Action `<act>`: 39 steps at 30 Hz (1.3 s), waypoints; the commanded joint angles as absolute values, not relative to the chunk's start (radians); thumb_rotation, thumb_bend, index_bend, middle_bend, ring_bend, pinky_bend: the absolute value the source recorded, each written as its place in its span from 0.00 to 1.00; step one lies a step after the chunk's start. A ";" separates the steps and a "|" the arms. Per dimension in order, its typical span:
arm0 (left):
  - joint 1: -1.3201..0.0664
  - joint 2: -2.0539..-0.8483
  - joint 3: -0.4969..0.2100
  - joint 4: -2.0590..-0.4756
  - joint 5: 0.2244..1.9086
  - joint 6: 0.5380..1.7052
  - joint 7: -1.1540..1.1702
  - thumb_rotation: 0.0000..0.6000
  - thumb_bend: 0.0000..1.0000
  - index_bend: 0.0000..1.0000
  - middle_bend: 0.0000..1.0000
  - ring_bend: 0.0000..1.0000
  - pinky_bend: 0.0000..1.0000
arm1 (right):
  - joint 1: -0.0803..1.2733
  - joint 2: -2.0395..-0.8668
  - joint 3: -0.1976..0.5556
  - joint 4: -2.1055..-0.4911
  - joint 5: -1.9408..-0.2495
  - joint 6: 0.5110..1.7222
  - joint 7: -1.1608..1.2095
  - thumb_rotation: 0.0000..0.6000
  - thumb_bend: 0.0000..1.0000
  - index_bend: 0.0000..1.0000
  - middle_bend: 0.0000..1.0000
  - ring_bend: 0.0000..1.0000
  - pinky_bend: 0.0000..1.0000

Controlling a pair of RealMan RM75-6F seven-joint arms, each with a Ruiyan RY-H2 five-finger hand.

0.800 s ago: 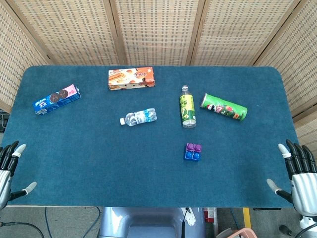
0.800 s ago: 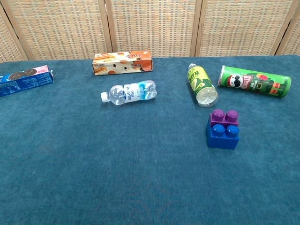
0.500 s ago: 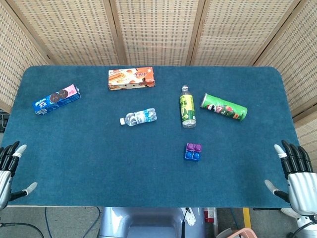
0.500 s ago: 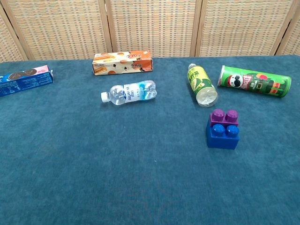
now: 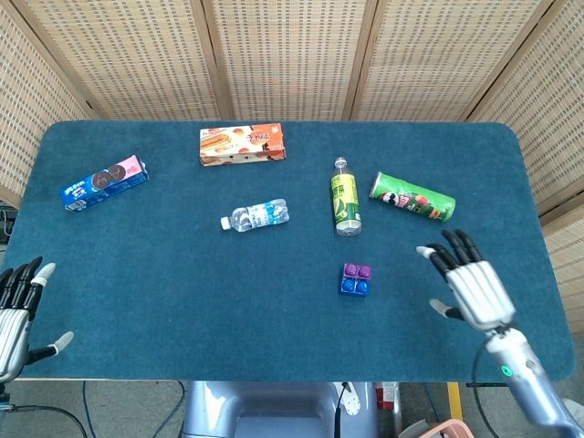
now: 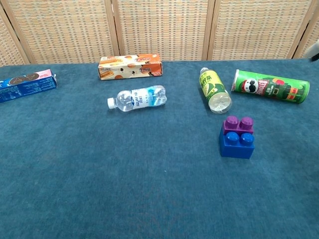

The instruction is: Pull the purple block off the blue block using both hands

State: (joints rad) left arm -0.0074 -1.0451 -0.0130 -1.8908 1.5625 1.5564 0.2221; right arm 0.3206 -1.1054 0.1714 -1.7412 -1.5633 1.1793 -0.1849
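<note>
Change: the right robot hand (image 5: 472, 285) has been brought in from the table's near right corner over the table (image 5: 164, 301); the left robot hand (image 5: 18, 310) has barely shifted.
Right robot hand: fingers spread wide, nothing held, palm down.
Left robot hand: fingers apart, nothing held, at the near left table edge.
Purple block (image 5: 357, 271): seated on the blue block (image 5: 354, 286), near the right robot hand's left side, apart from it.
Views: both hands are seen whole only from the head; the block studs (image 6: 239, 121) are shown closer from the chest.
</note>
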 commanded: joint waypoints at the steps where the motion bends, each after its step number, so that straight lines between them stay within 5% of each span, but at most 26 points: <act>1: -0.021 -1.056 -0.025 -1.890 1.539 1.537 0.245 1.00 0.05 0.00 0.00 0.00 0.00 | 0.467 -1.181 0.236 -1.749 -1.345 0.953 -0.153 1.00 0.16 0.24 0.26 0.00 0.00; 8: -0.036 -1.065 -0.038 -1.887 1.498 1.509 0.261 1.00 0.05 0.00 0.00 0.00 0.00 | 0.567 -1.293 0.259 -1.708 -1.117 0.872 -0.287 1.00 0.30 0.28 0.30 0.00 0.00; 20: -0.039 -1.059 -0.034 -1.890 1.498 1.508 0.253 1.00 0.05 0.00 0.00 0.00 0.00 | 0.677 -1.447 0.219 -1.689 -0.864 0.958 -0.578 1.00 0.30 0.29 0.30 0.00 0.00; 39: -0.047 -1.043 -0.043 -1.886 1.468 1.497 0.213 1.00 0.05 0.00 0.00 0.00 0.00 | 0.753 -1.528 0.207 -1.652 -0.736 1.015 -0.667 1.00 0.33 0.32 0.33 0.00 0.00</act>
